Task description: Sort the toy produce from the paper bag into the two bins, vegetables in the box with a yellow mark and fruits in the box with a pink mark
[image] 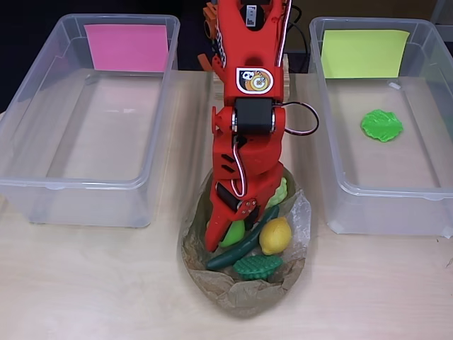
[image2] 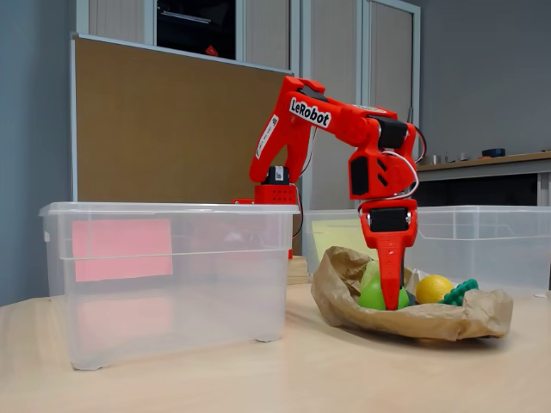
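Overhead view: gripper (image: 228, 237) down in the bag (image: 244, 294), fingertips at a lime-green piece (image: 234, 232); can't tell if closed on it or not. Cucumber (image: 244, 244) lies just right of the tips, long axis diagonal, with lemon (image: 275, 236) and a dark-green leafy piece (image: 257, 266) beyond. Pink bin (image: 85, 120) sits left, yellow bin (image: 382, 127) right, holding a lettuce leaf (image: 381, 125). Fixed view adds height: tips (image2: 389, 292) reach down to the green piece (image2: 374, 297).

paper bag (image: 244, 294): crumpled, open, between bins | inside it: yellow lemon (image: 275, 235), dark cucumber (image: 244, 248), green leafy piece (image: 257, 266), lime-green fruit (image: 233, 233) | right of bag, yellow-marked bin (image: 368, 205): green lettuce leaf (image: 381, 125) | left, pink-marked bin (image: 42, 191)
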